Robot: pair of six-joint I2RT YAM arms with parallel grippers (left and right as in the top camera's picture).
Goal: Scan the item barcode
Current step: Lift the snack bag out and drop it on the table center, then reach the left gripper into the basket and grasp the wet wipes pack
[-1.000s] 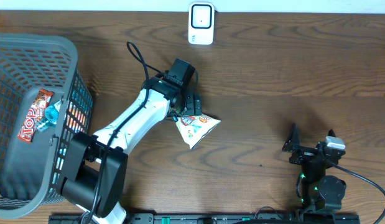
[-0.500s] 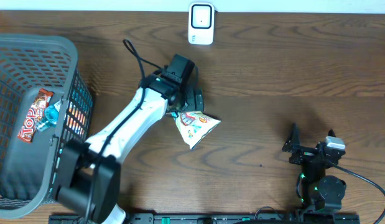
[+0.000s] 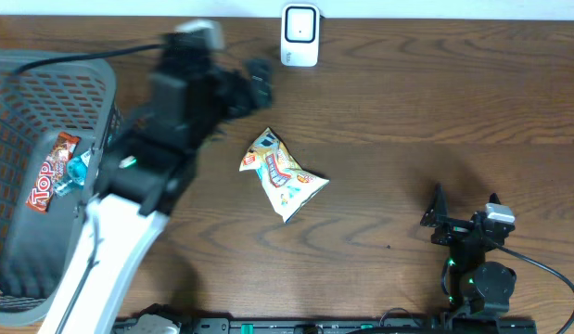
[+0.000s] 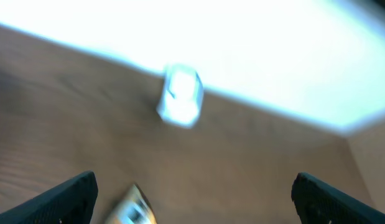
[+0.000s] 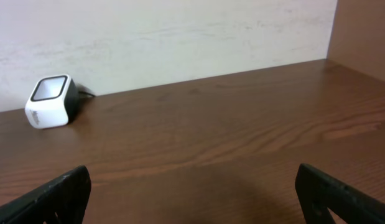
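Yellow crinkled foil snack bag lies flat on the brown wooden table, free of both arms, its long axis running from ten o'clock to four o'clock in the overhead view. Left gripper hangs blurred above the table at about eleven o'clock from the bag, fingers spread wide with nothing between them. Right gripper sits parked well apart at four o'clock, likewise wide open and empty. White box-shaped barcode scanner stands at twelve o'clock from the bag, by the far edge. Left arm is clearly nearer, but I judge it is leaving the bag, heading left toward the basket.
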